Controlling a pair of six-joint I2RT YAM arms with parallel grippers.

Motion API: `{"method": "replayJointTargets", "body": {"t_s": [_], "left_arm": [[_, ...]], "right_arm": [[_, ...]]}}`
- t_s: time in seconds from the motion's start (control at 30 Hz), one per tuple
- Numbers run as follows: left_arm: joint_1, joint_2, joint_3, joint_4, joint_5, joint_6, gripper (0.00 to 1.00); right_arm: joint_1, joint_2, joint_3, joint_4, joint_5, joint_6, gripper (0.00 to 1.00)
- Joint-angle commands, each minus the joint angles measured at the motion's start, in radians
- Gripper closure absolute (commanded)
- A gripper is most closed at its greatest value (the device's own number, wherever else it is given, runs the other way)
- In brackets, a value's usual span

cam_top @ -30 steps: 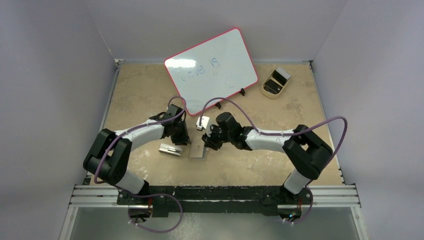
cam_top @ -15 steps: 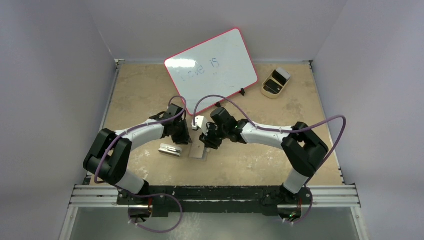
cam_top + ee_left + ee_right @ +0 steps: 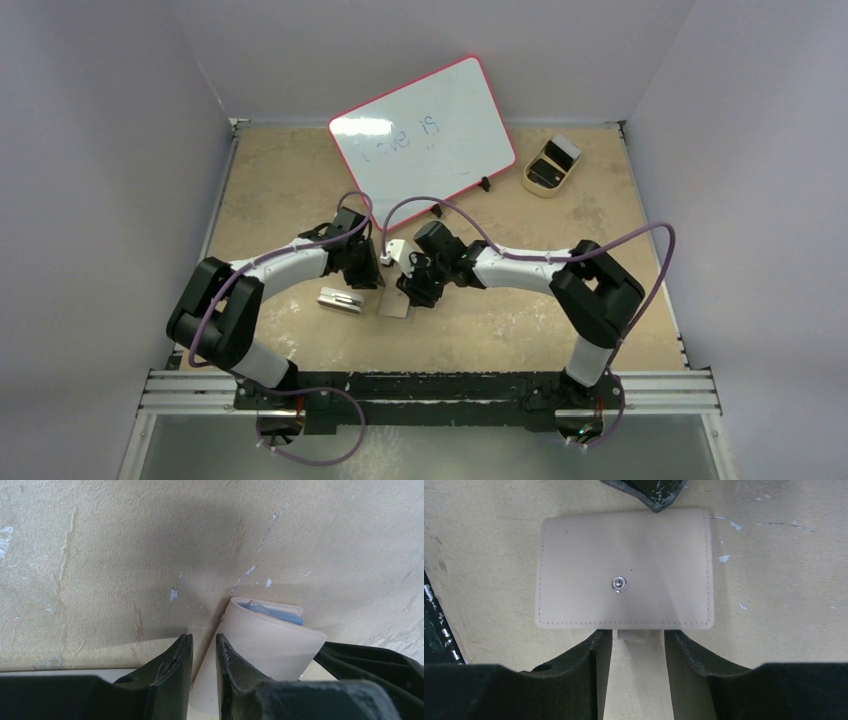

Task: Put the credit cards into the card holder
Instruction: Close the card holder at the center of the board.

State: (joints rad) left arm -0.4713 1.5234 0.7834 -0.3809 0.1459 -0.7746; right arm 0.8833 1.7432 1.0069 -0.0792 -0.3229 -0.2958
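Card holder [image 3: 397, 303] on table [image 3: 290, 190], front-centre, between both grippers. Closed, snap stud [image 3: 619, 584] up, long axis crosswise in right wrist view. Blue card [image 3: 280, 616] peeking out one end. Arms reach inward. Left gripper [image 3: 204, 652] part open at holder's edge, right gripper [image 3: 634, 642] spread, straddling tab [image 3: 631, 636].

You have one piece of writing to read, and it shows only in the top view. It is faint blue marker handwriting [image 3: 402, 140] on the white rectangular dry-erase board with the red-pink rim [image 3: 455, 105], which sits at the far side of the table. It appears to be two short words, "Love" followed by "is". They run along the board's slant and rise toward the right of the view. The strokes are pale and thin, so treat that reading as likely rather than certain. The first word is the weaker of the two, and its letters are only just told apart.
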Motion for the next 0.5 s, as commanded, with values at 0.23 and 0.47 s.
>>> {"method": "replayJointTargets", "body": {"t_s": [0.23, 0.47], "left_arm": [[0.010, -0.010, 0.020, 0.031, 0.013, -0.008, 0.77], [0.011, 0.001, 0.014, 0.039, 0.012, -0.009, 0.77]], "right_arm": [[0.034, 0.050, 0.064, 0.038, 0.067, 0.056, 0.59], [0.049, 0.023, 0.007, 0.159, 0.072, 0.075, 0.83]]}}
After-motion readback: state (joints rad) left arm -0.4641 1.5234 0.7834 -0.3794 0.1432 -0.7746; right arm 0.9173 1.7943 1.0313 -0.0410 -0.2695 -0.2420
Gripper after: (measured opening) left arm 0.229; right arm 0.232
